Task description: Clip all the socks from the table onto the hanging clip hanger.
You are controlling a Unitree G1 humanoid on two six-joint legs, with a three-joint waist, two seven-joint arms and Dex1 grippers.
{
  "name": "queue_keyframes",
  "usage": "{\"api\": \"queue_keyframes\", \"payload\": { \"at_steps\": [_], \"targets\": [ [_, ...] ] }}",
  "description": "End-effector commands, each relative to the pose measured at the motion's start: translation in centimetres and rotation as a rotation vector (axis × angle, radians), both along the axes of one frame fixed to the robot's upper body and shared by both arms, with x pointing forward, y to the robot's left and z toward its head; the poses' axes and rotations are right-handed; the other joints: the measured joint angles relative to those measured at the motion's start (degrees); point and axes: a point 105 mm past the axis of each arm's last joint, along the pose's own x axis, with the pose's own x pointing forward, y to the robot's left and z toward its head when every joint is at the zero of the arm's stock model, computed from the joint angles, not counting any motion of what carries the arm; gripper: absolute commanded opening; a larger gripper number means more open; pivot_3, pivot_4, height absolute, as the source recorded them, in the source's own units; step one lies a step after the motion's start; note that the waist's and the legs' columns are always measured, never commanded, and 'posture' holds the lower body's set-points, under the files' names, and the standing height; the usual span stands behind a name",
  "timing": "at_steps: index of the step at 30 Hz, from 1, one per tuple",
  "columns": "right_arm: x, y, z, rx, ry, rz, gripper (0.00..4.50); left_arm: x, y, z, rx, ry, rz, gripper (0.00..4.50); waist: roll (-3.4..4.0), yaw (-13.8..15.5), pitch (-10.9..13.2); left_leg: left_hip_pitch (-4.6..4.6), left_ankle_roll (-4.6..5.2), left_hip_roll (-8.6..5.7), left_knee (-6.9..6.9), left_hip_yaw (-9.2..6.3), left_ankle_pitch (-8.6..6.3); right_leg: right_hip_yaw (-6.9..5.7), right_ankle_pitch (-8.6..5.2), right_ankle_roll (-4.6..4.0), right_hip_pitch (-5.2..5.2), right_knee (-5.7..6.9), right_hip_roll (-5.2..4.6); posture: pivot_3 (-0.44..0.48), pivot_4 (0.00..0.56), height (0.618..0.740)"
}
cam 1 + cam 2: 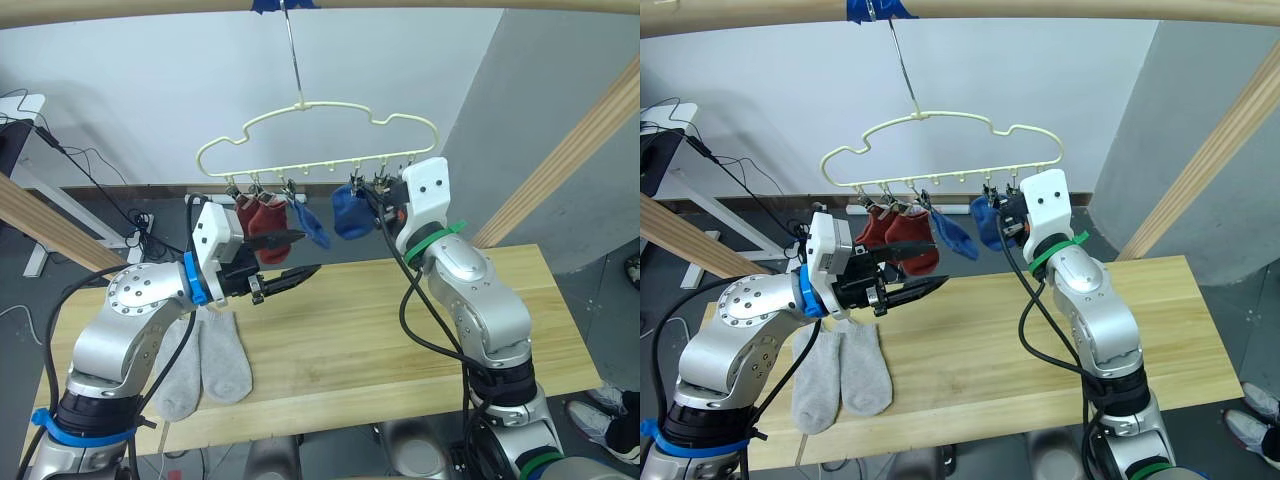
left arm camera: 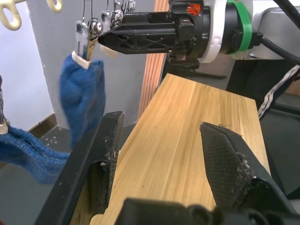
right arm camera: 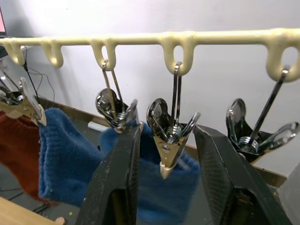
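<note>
Hanger (image 1: 318, 135) carrying two red socks (image 1: 262, 225) and two blue socks (image 1: 340, 215). Right gripper (image 3: 166, 176), fingers spread, straddling empty clip (image 3: 169, 140). Left gripper (image 1: 290, 260), fingers released, hovering empty. Grey socks (image 1: 205, 360) lying at desk (image 1: 380, 340) near-left: fetch one, present cuff to that clip.

Silver arms, blue and green bands

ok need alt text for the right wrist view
The right tool, fingers open, brackets an empty metal clip hanging from the pale yellow clip hanger. A blue sock and a dark red sock hang clipped alongside.
</note>
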Motion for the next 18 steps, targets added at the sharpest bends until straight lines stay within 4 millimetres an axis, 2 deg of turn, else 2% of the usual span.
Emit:
{"api": "queue_keyframes", "payload": {
  "at_steps": [1,18],
  "targets": [
    [-0.27,-0.33,1.95,0.043,-0.079,-0.025,1.84,-0.13,-0.29,0.47,-0.001,-0.035,-0.014,2.86,0.00,-0.02,0.00,0.00,0.00,-0.01,0.00,0.00,0.00,0.00,0.00,0.00,0.00,0.00,0.00,-0.239,0.245,0.740],
    [-0.34,-0.53,2.41,0.178,-0.043,-0.069,1.84,0.11,-0.71,0.36,-0.001,-0.035,-0.037,2.86,0.02,-0.20,-0.03,0.00,0.00,0.00,0.03,0.00,0.00,0.01,0.01,-0.01,0.00,0.04,0.00,-0.255,0.241,0.740]
  ]
}}
